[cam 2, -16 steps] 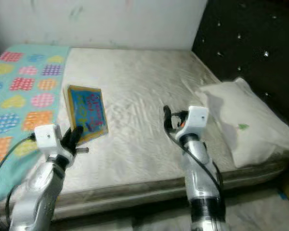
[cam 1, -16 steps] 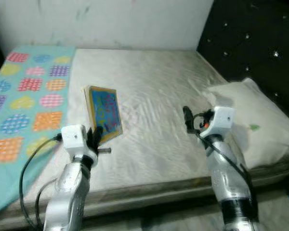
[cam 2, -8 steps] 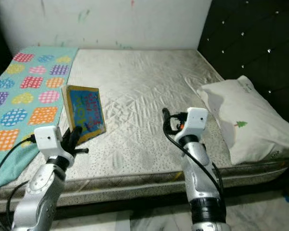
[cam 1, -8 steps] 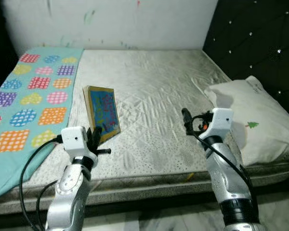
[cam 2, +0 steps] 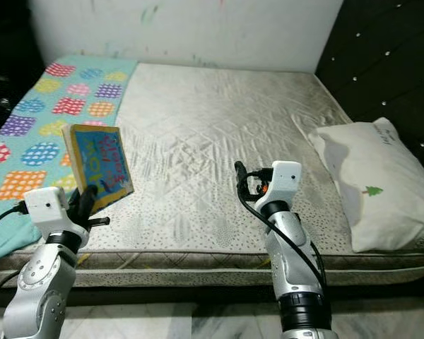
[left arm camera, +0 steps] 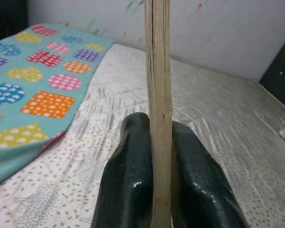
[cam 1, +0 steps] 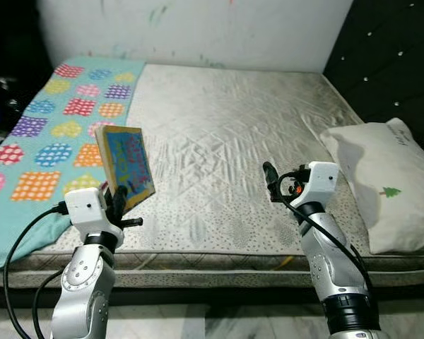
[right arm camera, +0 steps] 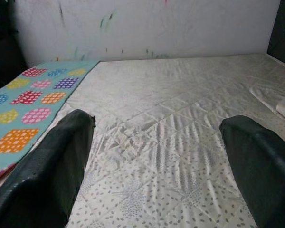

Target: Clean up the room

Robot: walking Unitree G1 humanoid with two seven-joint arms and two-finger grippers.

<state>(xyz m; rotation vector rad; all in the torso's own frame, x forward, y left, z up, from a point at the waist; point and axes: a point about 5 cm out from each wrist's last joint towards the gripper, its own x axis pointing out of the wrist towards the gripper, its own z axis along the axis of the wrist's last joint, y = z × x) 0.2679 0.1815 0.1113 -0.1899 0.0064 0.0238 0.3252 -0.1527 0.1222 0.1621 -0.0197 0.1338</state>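
Observation:
A thin book with a blue patterned cover (cam 1: 126,165) is held upright above the near left part of the bed. My left gripper (cam 1: 117,200) is shut on its lower edge; in the left wrist view both black fingers (left arm camera: 128,185) pinch the book's tan page edge (left arm camera: 157,85). My right gripper (cam 1: 270,182) is open over the front edge of the mattress, holding nothing, and its two fingers (right arm camera: 47,166) stand wide apart in the right wrist view.
A bare quilted mattress (cam 1: 226,120) lies before me. A teal blanket with coloured patches (cam 1: 49,120) covers its left side. A white pillow (cam 1: 385,183) rests at the right by a black tufted headboard (cam 1: 392,56). The tiled floor (cam 2: 198,321) runs along the bed's front.
The camera has pulled back and shifted, so more of the bed shows. The book in my left gripper has moved at the same height and turned a little. My right gripper stays open.

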